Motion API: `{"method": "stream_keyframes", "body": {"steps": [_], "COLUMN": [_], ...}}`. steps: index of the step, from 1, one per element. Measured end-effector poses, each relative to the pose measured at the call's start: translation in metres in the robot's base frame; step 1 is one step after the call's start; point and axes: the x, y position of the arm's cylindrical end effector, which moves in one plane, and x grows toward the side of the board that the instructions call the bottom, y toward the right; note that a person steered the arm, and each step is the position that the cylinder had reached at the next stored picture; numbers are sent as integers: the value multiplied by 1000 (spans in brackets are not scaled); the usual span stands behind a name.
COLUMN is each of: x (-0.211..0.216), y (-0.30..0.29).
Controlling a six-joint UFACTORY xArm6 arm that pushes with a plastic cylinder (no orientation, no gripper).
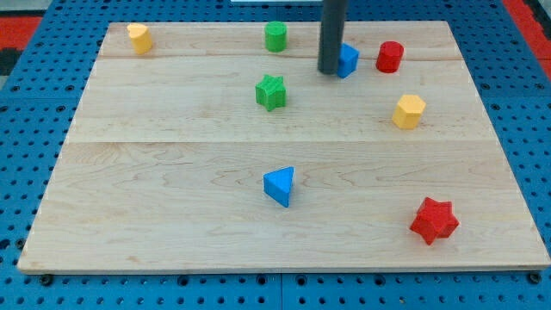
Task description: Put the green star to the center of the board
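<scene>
The green star [270, 91] lies on the wooden board [172, 172], above the board's middle and a little left of it. My tip [330, 71] is at the end of the dark rod that comes down from the view's top. It stands up and to the right of the green star, apart from it. The tip is right against the left side of a blue block [347, 59], which the rod partly hides.
A green cylinder-like block [275, 36] sits above the star near the top edge. A yellow block [139, 38] is top left. A red cylinder [390, 56] and a yellow hexagonal block [409, 111] are on the right. A blue triangle [280, 185] is below centre. A red star [434, 220] is bottom right.
</scene>
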Motion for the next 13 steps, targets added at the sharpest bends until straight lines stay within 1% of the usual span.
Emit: {"method": "stream_keyframes", "body": {"steps": [1,3,4,5,6,8,10,11,12,13], "x": [-22,-22,-15,1,5,-6,-7,-7,-7,-7], "y": [39,72,74,67,49,42,42,7,-45,-73]}}
